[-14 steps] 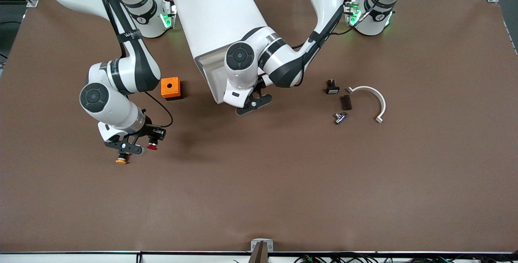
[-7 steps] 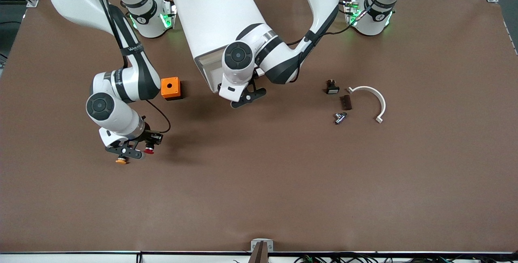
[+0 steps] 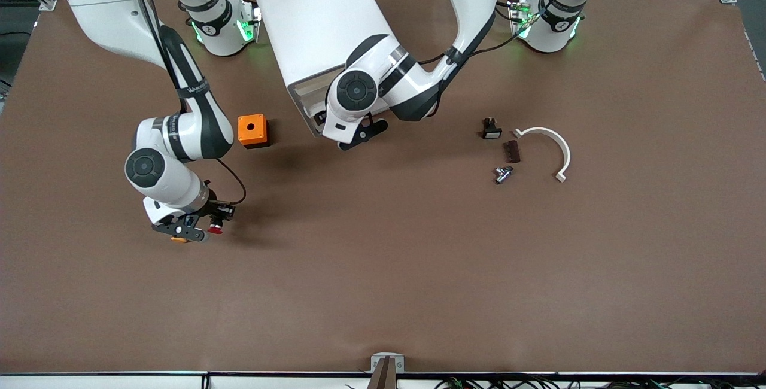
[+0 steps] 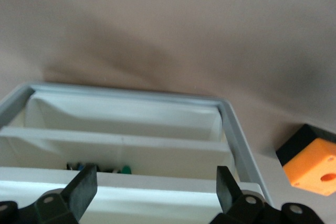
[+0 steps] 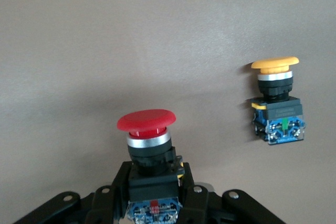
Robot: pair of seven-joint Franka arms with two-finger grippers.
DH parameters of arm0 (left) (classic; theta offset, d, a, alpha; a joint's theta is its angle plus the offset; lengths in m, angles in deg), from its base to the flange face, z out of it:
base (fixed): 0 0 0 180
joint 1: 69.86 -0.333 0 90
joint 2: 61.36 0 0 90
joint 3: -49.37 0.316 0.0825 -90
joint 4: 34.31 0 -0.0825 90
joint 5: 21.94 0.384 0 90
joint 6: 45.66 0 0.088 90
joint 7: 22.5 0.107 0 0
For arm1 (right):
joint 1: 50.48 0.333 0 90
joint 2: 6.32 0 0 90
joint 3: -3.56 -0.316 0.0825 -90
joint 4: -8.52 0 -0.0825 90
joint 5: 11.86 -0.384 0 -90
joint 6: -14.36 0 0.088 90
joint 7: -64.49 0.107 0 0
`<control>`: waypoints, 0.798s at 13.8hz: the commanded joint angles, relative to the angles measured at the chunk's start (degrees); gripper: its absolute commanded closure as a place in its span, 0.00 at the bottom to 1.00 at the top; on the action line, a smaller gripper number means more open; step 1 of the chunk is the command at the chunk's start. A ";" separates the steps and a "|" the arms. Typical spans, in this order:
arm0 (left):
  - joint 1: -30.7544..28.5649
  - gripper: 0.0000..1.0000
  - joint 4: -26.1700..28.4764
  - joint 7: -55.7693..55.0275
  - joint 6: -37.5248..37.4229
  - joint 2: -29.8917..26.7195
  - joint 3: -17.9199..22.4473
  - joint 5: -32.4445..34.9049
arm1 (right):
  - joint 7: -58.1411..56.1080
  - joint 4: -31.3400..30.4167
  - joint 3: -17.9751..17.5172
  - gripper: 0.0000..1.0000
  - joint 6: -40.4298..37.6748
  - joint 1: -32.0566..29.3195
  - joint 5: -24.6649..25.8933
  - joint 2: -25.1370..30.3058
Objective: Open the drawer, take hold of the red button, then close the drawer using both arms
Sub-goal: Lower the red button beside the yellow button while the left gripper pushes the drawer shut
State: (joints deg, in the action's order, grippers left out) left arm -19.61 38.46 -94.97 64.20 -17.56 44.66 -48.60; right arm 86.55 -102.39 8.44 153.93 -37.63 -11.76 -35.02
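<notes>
1. The right gripper (image 5: 155, 192) is clenching the button (image 5: 148, 140) by its black body, just below the metal collar, with the red mushroom cap sticking out clear of the fingers. In the front view the right gripper (image 3: 192, 228) is sitting low over the brown table (image 3: 383, 269) toward the right arm's end.
2. The button is looking small, rigid and light. Its black body is offering squarish sides for a firm hold, while the domed cap is looking smooth and likely to slip, so the body is the better place to grip.
3. An orange-capped button (image 5: 275, 106) of the same kind is lying on the table just beside the held one, apart from it; a careless lowering could be knocking it.
4. The left gripper (image 4: 155, 190) is hanging spread apart, holding nothing, at the front of the cabinet (image 3: 317, 24), looking into the drawer (image 4: 126, 129). The drawer is standing pulled out, with small dark and green items in one compartment.
5. An orange cube with a hole (image 3: 252, 130) is sitting on the table between the right gripper and the cabinet, near a likely path to the drawer.
6. Toward the left arm's end, a curved white bracket (image 3: 549, 148), a small black part (image 3: 491, 130), a dark brown block (image 3: 511, 151) and a metal fitting (image 3: 502, 173) are lying well apart from both grippers.
</notes>
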 commanded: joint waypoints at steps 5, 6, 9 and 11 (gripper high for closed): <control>0.11 0.00 3.07 -0.04 -0.17 -0.11 -0.21 -8.93 | -0.52 0.52 -0.84 0.99 1.93 -1.69 1.05 -2.06; 0.11 0.00 3.42 -0.12 -0.26 -0.28 -0.21 -9.99 | -0.52 0.61 -0.84 0.99 2.46 -1.78 1.05 -2.49; -0.06 0.00 3.43 0.23 -0.26 -0.55 -0.21 -10.61 | -0.52 2.10 -0.84 0.99 3.08 -2.13 1.05 -4.69; -0.67 0.00 3.16 0.05 -0.17 -0.90 -0.04 -10.09 | -0.52 2.81 -0.84 0.99 3.08 -2.13 1.05 -5.40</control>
State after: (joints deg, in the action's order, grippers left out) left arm -19.98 41.09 -94.97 64.20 -17.57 44.70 -57.50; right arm 86.33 -101.50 8.43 157.08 -38.59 -11.75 -39.11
